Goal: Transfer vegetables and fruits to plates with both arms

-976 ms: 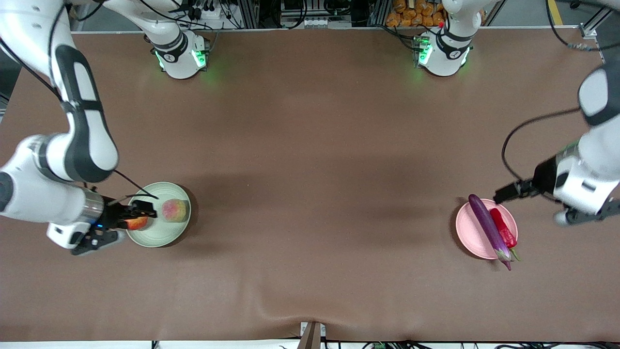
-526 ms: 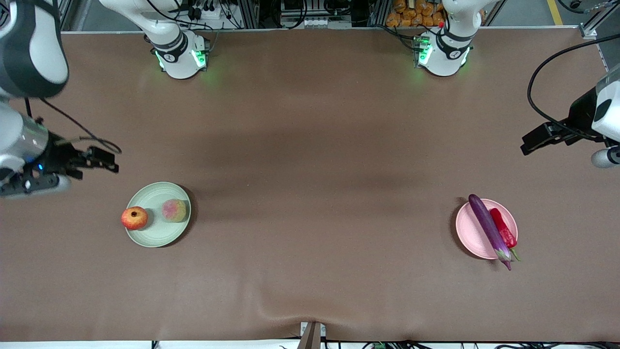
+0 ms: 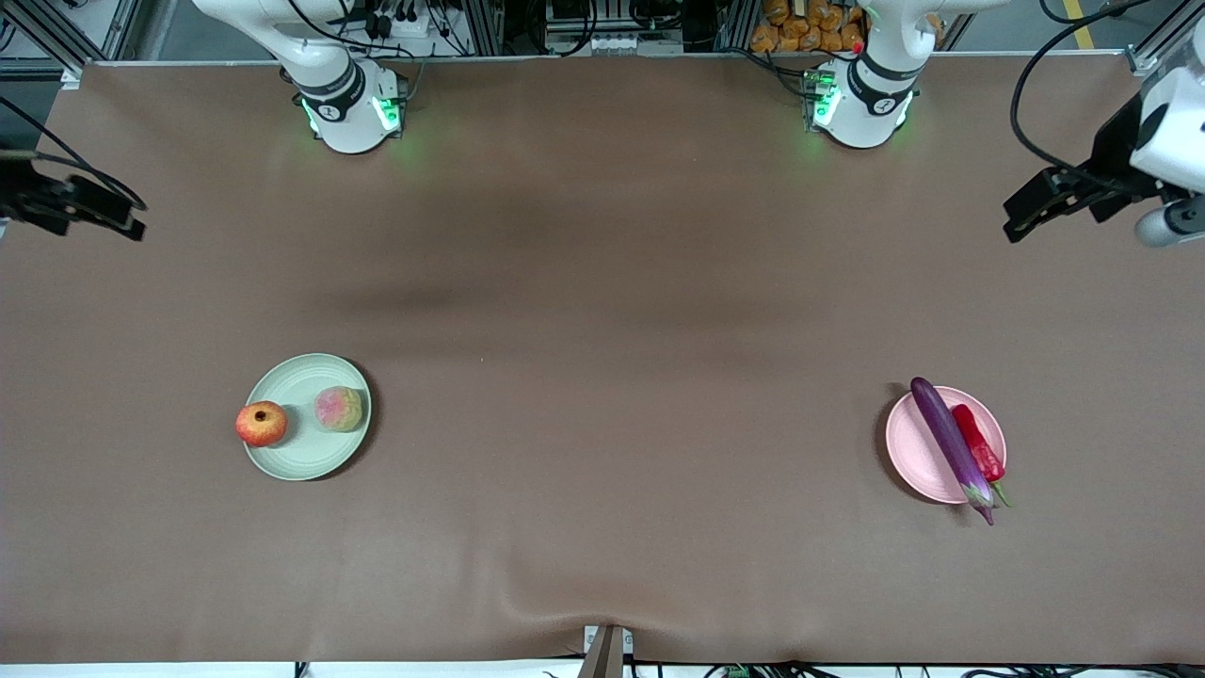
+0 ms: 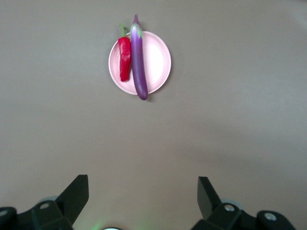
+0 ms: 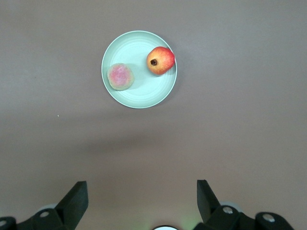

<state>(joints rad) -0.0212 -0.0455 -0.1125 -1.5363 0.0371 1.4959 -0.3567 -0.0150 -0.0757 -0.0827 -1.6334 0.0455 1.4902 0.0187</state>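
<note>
Four items, we found, were already plated, pomegranate [image 3: 261, 424] and peach [image 3: 339, 409] on the green plate [image 3: 306, 461], eggplant [image 3: 949, 446] and chili [image 3: 980, 452] on the pink plate [image 3: 918, 471], with left claw [image 3: 1031, 212] and right claw [image 3: 99, 212] both spread, empty above the desk [image 3: 602, 330] ends, so we judged only retreat outstanding.

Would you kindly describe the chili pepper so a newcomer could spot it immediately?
Find the pale pink plate toward the left arm's end of the table. Two long vegetables lie on it side by side. The chili pepper is the shorter, shiny red one with a green stem, beside the purple eggplant.
</note>
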